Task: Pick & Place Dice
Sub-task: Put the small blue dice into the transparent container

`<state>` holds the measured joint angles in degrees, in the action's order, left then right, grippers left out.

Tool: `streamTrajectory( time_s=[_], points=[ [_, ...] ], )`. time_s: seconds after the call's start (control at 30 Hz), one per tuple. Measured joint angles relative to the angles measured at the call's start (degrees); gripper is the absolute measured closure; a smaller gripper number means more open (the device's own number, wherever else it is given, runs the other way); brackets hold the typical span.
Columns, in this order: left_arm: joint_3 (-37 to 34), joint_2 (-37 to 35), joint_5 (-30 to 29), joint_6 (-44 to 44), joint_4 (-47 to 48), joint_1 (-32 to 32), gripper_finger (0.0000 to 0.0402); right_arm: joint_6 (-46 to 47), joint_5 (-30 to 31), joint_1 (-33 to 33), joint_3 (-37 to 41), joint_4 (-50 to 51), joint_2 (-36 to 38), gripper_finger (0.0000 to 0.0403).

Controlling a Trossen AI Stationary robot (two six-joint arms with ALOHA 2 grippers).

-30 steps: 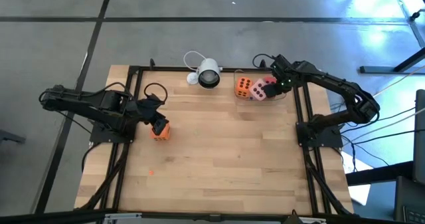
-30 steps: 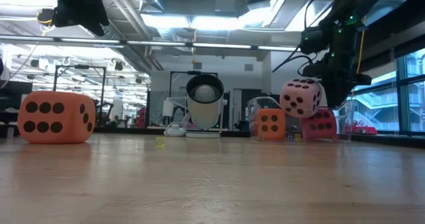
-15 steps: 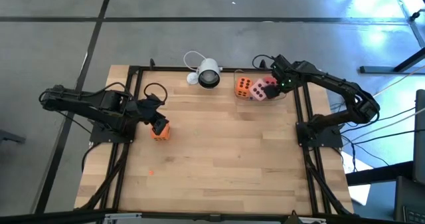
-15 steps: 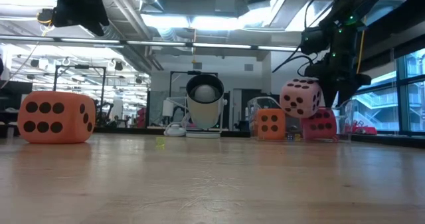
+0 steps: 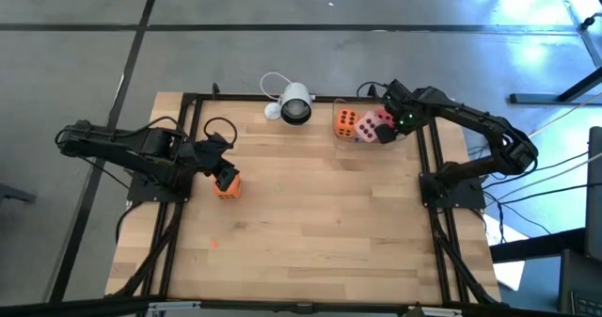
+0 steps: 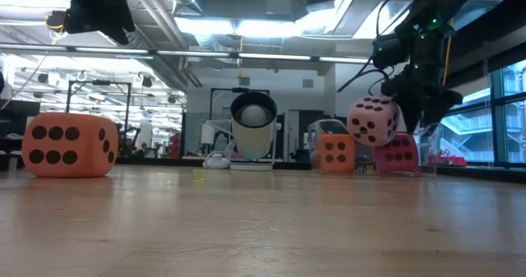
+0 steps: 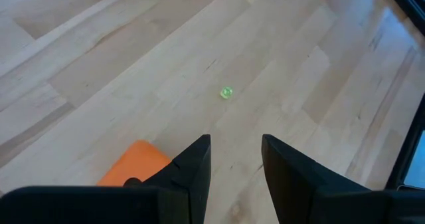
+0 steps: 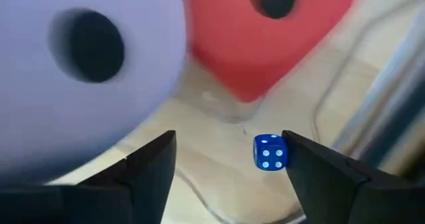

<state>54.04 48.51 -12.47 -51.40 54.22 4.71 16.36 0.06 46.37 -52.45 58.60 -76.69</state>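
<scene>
pink die (image 6: 372, 119) atop red die (image 6: 397, 153), right fingers (image 8: 154, 159) spread

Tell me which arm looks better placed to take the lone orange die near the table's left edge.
Left, probably. The left gripper hangs open right over that orange die, while the right gripper is across the table by the pink die.

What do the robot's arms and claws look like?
Both arms are dark, nearly black, built from jointed tube-like pieces with black cables looping off them. The right arm has small green lights glowing near its wrist. The left gripper and the right gripper each have two flat, dark, blade-shaped fingers.
</scene>
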Motion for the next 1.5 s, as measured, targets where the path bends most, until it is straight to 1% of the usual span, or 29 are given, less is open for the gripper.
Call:
streamTrajectory(
  time_s=[0.03, 0.1, 0.13, 0.2, 0.27, 0.3, 0.37, 0.4, 0.47, 0.5, 0.53, 0.57, 0.6, 0.63, 0.7, 0.73, 0.77, 0.9, 1.0, 1.03, 1.1, 1.13, 1.2, 1.23, 1.33, 1.4, 1.5],
  points=[
    [0.0, 0.0, 0.0, 0.0, 0.0, 0.0, 0.0272, 0.1, 0.4, 0.0, 0.0, 0.3, 0.0, 0.0138],
    [0.0, 0.0, 0.0, 0.0, 0.0, 0.0, 0.0272, -1.8, -3.7, 0.0, 0.0, -0.5, 0.0, 0.0144],
    [0.0, 0.0, 0.0, 0.0, 0.0, 0.0, 0.0272, -1.7, -3.6, -0.1, 0.0, -0.6, 0.0, 0.0147],
    [0.0, 0.0, 0.0, 0.0, 0.0, 0.0, 0.0272, -0.5, -1.3, -0.2, 0.0, 0.4, 0.0, 0.0153],
    [0.0, 0.0, -0.2, 0.0, 0.0, 0.0, 0.0272, -1.7, -4.3, 0.0, 0.0, -0.7, 0.0, 0.0159],
    [0.0, 0.0, -0.3, 0.0, 0.0, 0.0, 0.0272, -1.8, -4.1, 0.0, 0.0, -0.8, 0.0, 0.0161],
    [0.0, 0.0, -0.3, 0.0, 0.0, 0.0, 0.0272, 0.0, -0.1, -0.1, 0.0, 0.7, 0.0, 0.0167],
    [0.0, 0.0, -0.3, 0.0, 0.0, 0.0, 0.0272, 0.2, -0.1, -0.2, 0.0, 0.7, 0.0, 0.0169],
    [0.0, 0.0, -0.3, -0.2, 0.0, 0.0, 0.0272, -1.9, -5.8, -0.2, 0.0, -0.5, 0.1, 0.0173],
    [0.0, 0.0, -0.3, -0.2, 0.0, 0.0, 0.0272, -2.3, -6.8, -0.2, -0.2, -0.8, 0.1, 0.0176],
    [0.0, 0.0, -0.3, -0.2, 0.0, 0.0, 0.0272, -1.4, -4.7, -0.3, -0.5, -0.5, 0.1, 0.0178],
    [0.0, 0.0, -0.3, -0.3, 0.0, 0.0, 0.0272, 0.4, -1.0, -0.4, -0.7, -0.3, 0.2, 0.0181],
    [0.0, 0.0, -0.3, -0.3, 0.0, 0.0, 0.0272, 1.2, 0.5, -0.7, -0.8, -0.6, 0.3, 0.0184],
    [0.0, 0.0, -0.3, -0.3, 0.0, 0.0, 0.0272, 0.9, -1.3, -0.8, -0.8, -1.7, 0.4, 0.0186],
    [0.0, 0.0, -0.3, -0.4, 0.0, 0.0, 0.0272, -0.1, -8.1, -0.9, -1.1, -4.2, 0.5, 0.019],
    [0.0, 0.0, -0.3, -0.4, 0.0, 0.0, 0.0272, -0.1, -9.9, -1.1, -1.3, -5.3, 0.5, 0.0192],
    [0.0, 0.0, -0.3, -0.5, 0.0, 0.0, 0.0272, 0.2, -9.9, -1.2, -1.4, -5.6, 0.5, 0.0193],
    [0.0, 0.0, -0.4, -0.6, 0.0, 0.0, 0.0272, 1.8, -2.3, -1.1, -1.4, -4.0, 0.4, 0.0202],
    [0.0, 0.0, 0.0, -1.0, 0.0, 0.0, 0.0272, 1.2, 0.8, -1.2, -1.4, -1.0, 0.2, 0.0211],
    [0.0, 0.0, 0.0, -1.0, 0.0, 0.0, 0.0272, 0.7, -0.1, -1.2, -1.4, -0.3, 0.2, 0.0215],
    [0.0, 0.0, 0.0, -1.0, 0.0, 0.0, 0.0272, -1.3, -4.5, -1.0, -1.4, -0.2, 0.2, 0.0221],
    [0.0, 0.0, 0.0, -0.9, 0.0, 0.0, 0.0272, -1.6, -4.7, -1.0, -1.4, -0.3, 0.2, 0.0224],
    [0.0, 0.0, -0.1, -0.8, 0.0, 0.0, 0.0272, 0.0, 0.2, -1.2, -1.4, 0.7, 0.2, 0.0231],
    [0.0, 0.0, -0.1, -0.5, 0.0, 0.0, 0.0272, 0.3, 1.7, -1.3, -1.4, 1.4, 0.2, 0.0234],
    [0.0, 0.0, 0.0, -0.5, 0.0, 0.0, 0.0272, -1.1, 1.3, -1.3, -1.4, 1.1, 0.2, 0.0239],
    [0.0, 0.0, 0.0, -0.5, 0.0, 0.0, 0.0272, -1.9, 2.5, -1.5, -1.4, 1.2, 0.2, 0.0238],
    [0.0, 0.0, 0.0, -0.7, 0.0, 0.0, 0.0272, -3.0, 0.8, -1.4, -1.4, 0.8, 0.2, 0.0222]
  ],
)
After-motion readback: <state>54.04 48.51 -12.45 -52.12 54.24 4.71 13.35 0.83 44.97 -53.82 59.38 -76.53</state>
